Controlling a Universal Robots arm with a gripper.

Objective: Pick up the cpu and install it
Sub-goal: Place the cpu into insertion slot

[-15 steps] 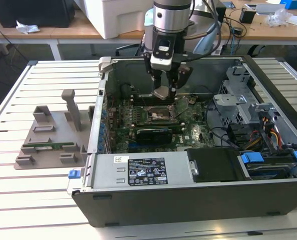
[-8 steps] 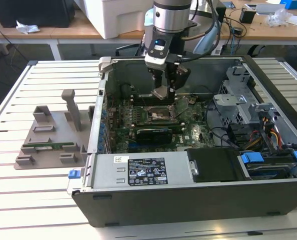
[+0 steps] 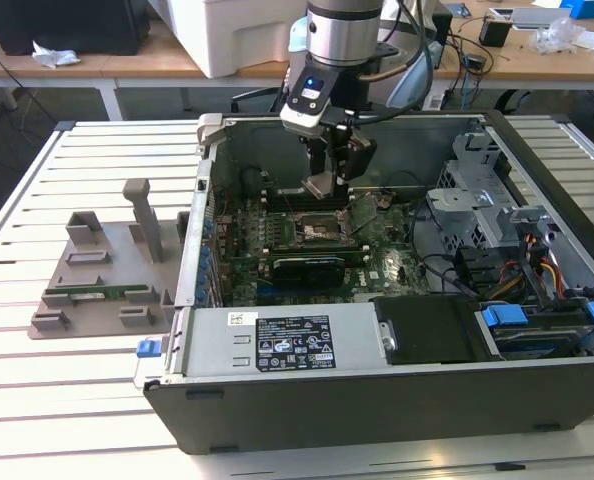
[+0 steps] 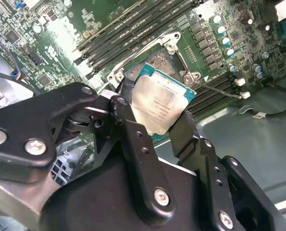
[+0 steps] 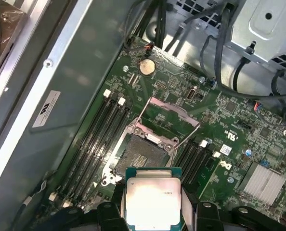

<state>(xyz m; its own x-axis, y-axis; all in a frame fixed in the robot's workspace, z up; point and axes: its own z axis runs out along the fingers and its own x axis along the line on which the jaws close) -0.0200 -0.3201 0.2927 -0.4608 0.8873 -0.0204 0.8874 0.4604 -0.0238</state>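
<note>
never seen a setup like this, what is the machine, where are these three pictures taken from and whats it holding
It is a robot arm reaching down into an open computer case that lies on a slatted table. The exterior view looks on from outside; both wrist views come from cameras riding on the arm. Its fingers are shut on the cpu, a flat silvery square, held above the green board close to the open socket. A grey tray sits beside the case, on the exterior view's left.
</note>
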